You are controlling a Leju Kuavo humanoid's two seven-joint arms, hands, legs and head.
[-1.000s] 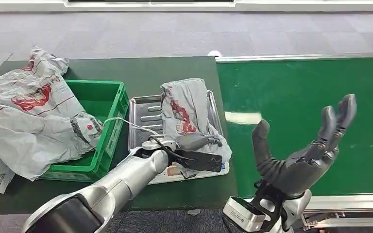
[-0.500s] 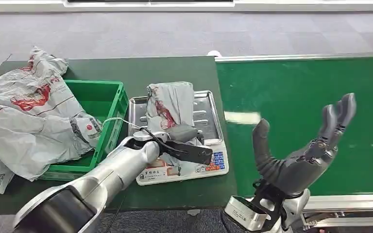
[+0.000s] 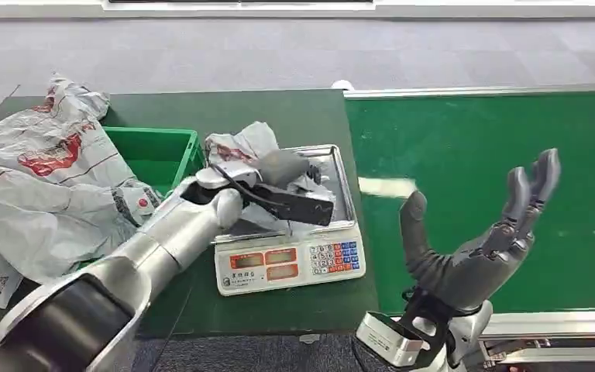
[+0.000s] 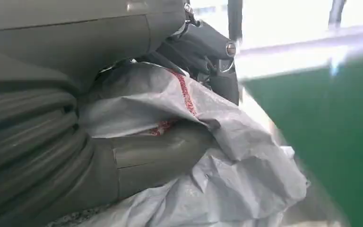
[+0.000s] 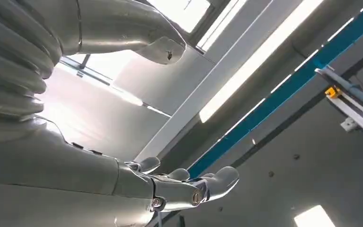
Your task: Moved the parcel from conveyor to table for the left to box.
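Left robot hand (image 3: 279, 190) grips the grey parcel (image 3: 236, 147), which has risen off the weighing scale (image 3: 290, 263) at frame centre and swung left toward the green crate (image 3: 155, 159); the scale's keypad is now uncovered. Boxing looks close. Right robot hand (image 3: 472, 240) stays empty, fingers spread, over the conveyor (image 3: 472, 132) at right.

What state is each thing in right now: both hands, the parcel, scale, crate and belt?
left hand: gripping the parcel
parcel: crumpled, lifted off the tray
right hand: open, palm up, empty
scale: display lit, tray bare in front
green crate: bags draped over its left rim
conveyor belt: carries no parcel
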